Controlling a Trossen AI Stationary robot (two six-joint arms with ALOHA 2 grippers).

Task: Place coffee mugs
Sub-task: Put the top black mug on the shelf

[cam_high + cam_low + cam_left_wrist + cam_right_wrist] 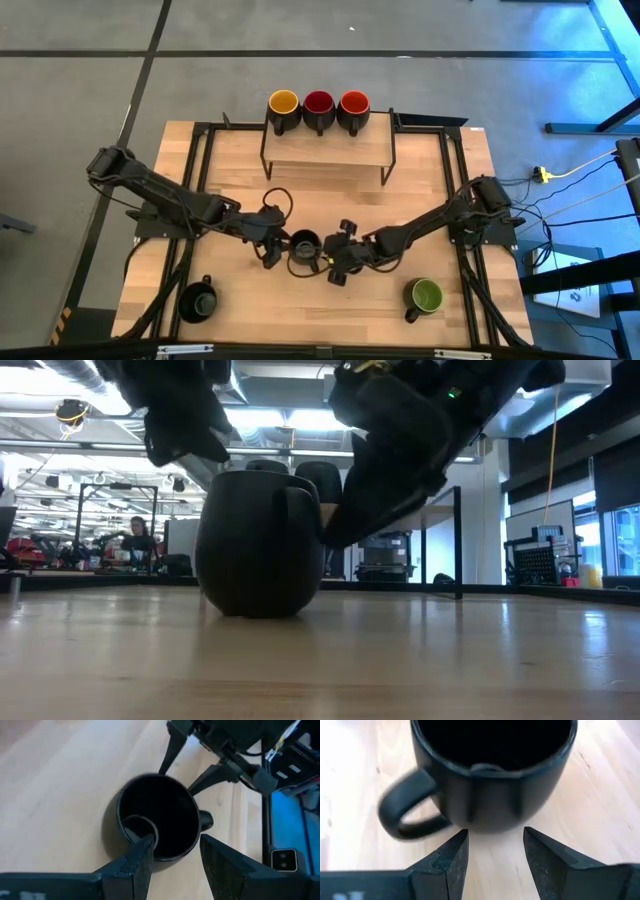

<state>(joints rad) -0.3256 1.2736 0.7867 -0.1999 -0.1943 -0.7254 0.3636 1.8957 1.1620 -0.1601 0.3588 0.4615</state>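
Black all-over ceramic mug stands mid-desk, toward the front edge. My left gripper and right gripper flank it, both parted, holding nothing. Step: grasping. Next: close on its rim, lift toward wooden shelf.

You see six small black mugs, all upright with mouths up: the yellow mug, red mug and orange-red mug stand in a close row along the far edge of the shelf. Your centre mug, black inside and out, stands on the table near its middle, in front of the shelf, with its handle towards the front, slightly right. The other black mug stands near the front left corner, handle pointing away from you, and the green mug near the front right, handle towards the front left.
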